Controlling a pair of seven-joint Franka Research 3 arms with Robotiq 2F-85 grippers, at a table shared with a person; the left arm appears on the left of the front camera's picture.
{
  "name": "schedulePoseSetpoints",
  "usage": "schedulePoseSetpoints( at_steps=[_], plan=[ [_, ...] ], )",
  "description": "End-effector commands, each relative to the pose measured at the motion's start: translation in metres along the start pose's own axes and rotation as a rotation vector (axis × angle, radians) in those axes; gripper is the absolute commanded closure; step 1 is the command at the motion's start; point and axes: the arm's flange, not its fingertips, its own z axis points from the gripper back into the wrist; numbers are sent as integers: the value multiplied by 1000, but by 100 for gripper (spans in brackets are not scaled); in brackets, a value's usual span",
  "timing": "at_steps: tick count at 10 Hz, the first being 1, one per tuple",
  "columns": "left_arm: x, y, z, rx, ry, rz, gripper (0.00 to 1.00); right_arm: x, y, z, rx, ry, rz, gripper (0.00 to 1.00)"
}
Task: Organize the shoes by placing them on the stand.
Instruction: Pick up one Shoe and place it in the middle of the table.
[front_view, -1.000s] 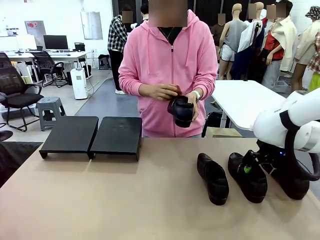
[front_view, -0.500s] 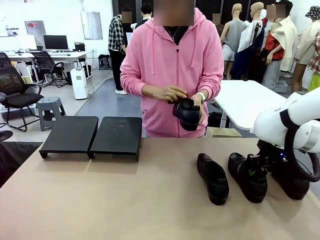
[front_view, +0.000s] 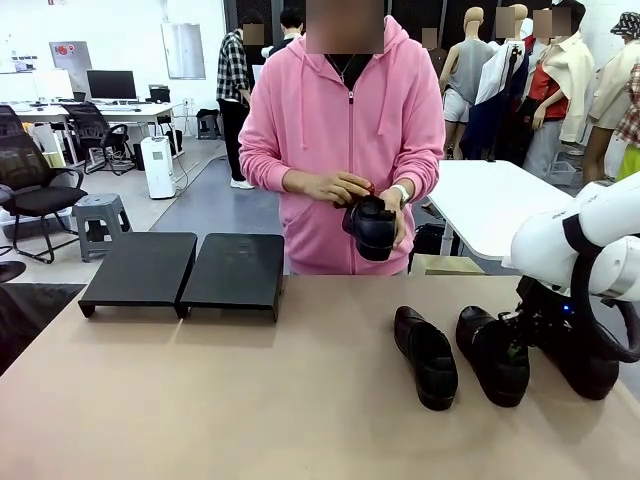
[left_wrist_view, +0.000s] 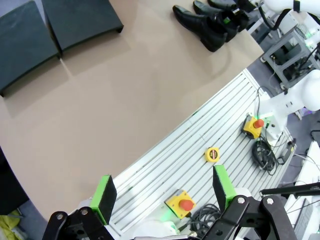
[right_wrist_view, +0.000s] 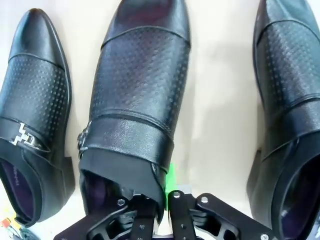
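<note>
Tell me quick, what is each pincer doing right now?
Left pincer: open, holding nothing.
Right pincer: closed on the middle shoe, at its rim.

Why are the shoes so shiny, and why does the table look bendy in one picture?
Right wrist view: light gleams on the glossy toe of the middle shoe, close up and sharp. Left wrist view: the wide lens bends the edge of the table. Front view: even light, soft shadows under the shoes.
</note>
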Motion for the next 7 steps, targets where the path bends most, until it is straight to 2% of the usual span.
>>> schedulePoseSetpoints(
  at_steps=[1, 2, 4, 6, 7],
  plan=[
    [-1, 1, 3, -19, -3, -13, 0, 0, 5, 28, 18, 20, 0, 100],
    [-1, 1, 3, -19, -3, -13, 0, -7, 4, 48, 30, 35, -2, 100],
    [-1, 1, 3, -19, -3, -13, 0, -51, -1, 144, 151, 14, -65, 100],
    [-1, 1, 3, -19, -3, -13, 0, -122, -7, 231, 181, -82, -184, 100],
    [-1, 1, 3, -19, -3, -13, 0, -151, -7, 251, 183, -155, -160, 100]
  ],
)
